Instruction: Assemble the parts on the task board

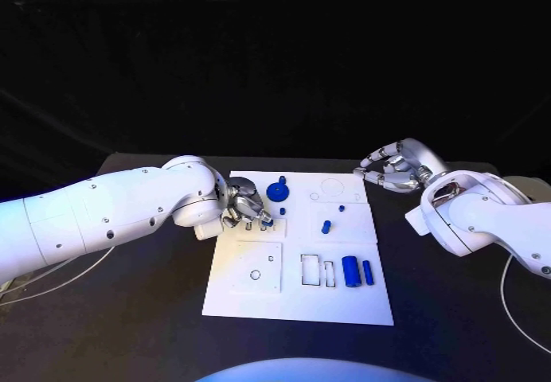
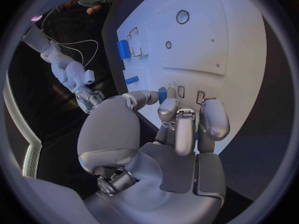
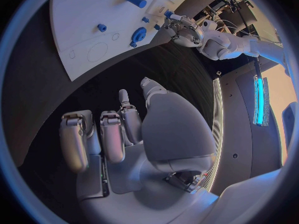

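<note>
While the left silver many-fingered hand (image 1: 244, 208) sat low over the left edge of the flat white rectangular task board (image 1: 247, 296), its fingers (image 2: 212, 118) were curled above the board right by a small blue part (image 2: 162, 94), and honestly I couldn't tell whether it actually had hold of that piece or was just near it. Moving right, a round blue disc-shaped part with a little knob (image 1: 279, 189) lay on the board just beside that hand, toward the far edge. A small blue peg (image 1: 326, 226) stood near the middle of the board, and further toward the near side a fat blue cylinder (image 1: 350, 271) lay next to a thinner blue cylinder (image 1: 368, 272), both just beside some rectangular outlined slots. Over on the right, the right silver hand (image 1: 394, 167) hovered off the board's far right corner above the black table (image 1: 138, 318), fingers loosely curled inward, holding nothing.
</note>
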